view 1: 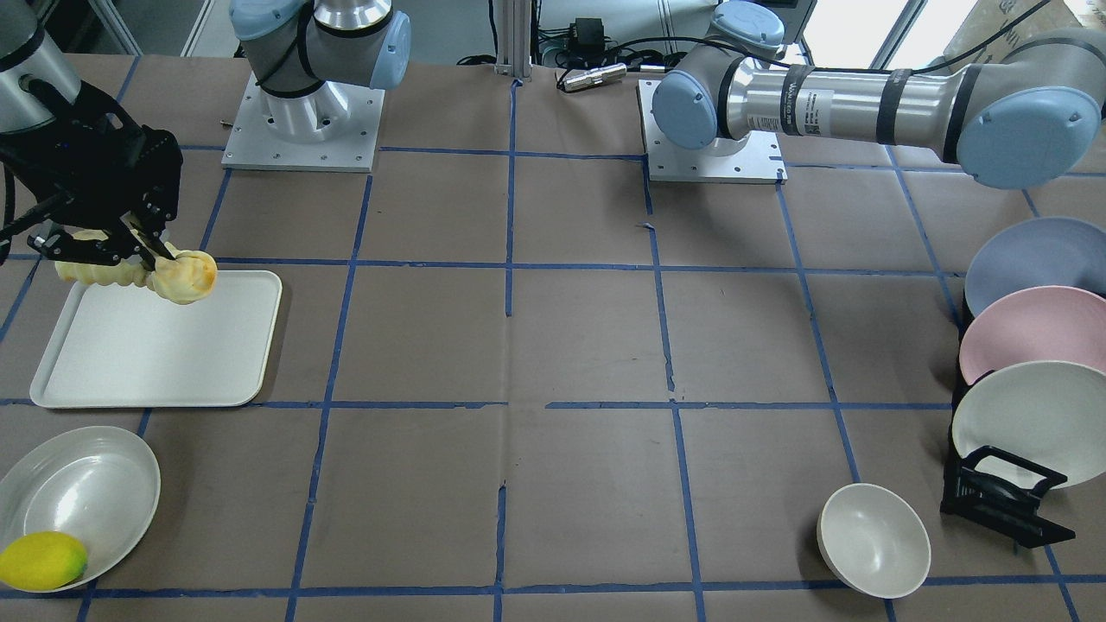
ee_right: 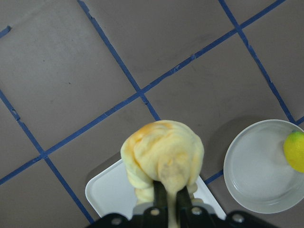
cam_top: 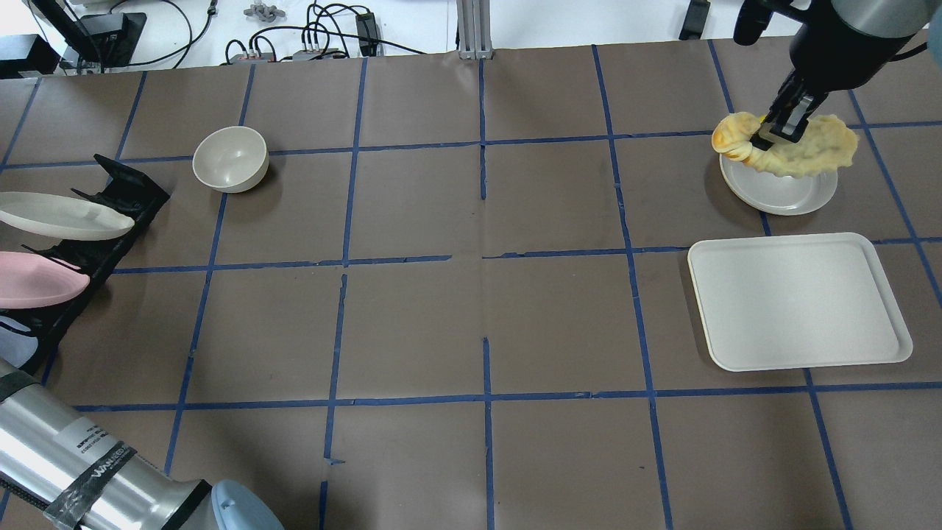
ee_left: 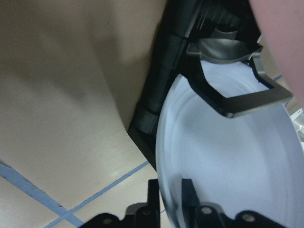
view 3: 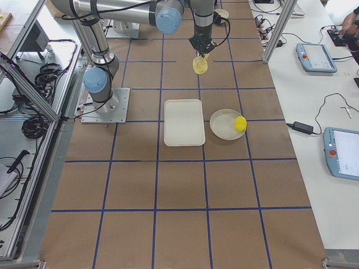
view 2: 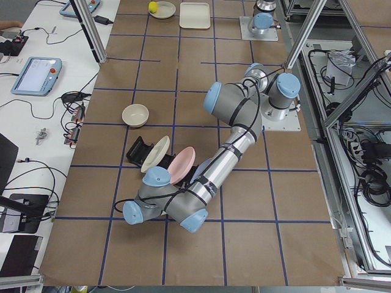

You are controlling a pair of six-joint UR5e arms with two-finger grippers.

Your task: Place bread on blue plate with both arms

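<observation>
Okay, right gripper [cam_top: 781, 134] is clamped on the bread [view 1: 186, 275] near its middle and holds it in the air, clear of the table. In the right wrist view the loaf hangs over a corner of the white tray [view 1: 155, 345]. The orange end points toward the table centre, and the pale ridged end sticks out the other way, partly behind the fingers. Beside the tray on the operator side sits a white dish [view 1: 78, 492] with a lemon [view 1: 41, 560] on its rim. At the other end of the table the blue plate [view 1: 1037, 259] stands on edge in the black rack [view 1: 994, 501], rearmost, with the pink plate [view 1: 1028, 333] and then a white plate [view 1: 1028, 423] in front of it. The left gripper [ee_left: 170, 197] is down at the rack. In its wrist view one finger is on each side of the blue plate's rim, set close together, so it reads as still closing on the rim. A white bowl [view 1: 873, 540] sits on the table near the rack, apart from it. For writing, a black strap [cam_top: 96, 460] on the left arm has white print starting "WAN"; I can't read the rest. There's a small white sticker [view 1: 812, 108] on the arm tube too, but the print is too small to read.
</observation>
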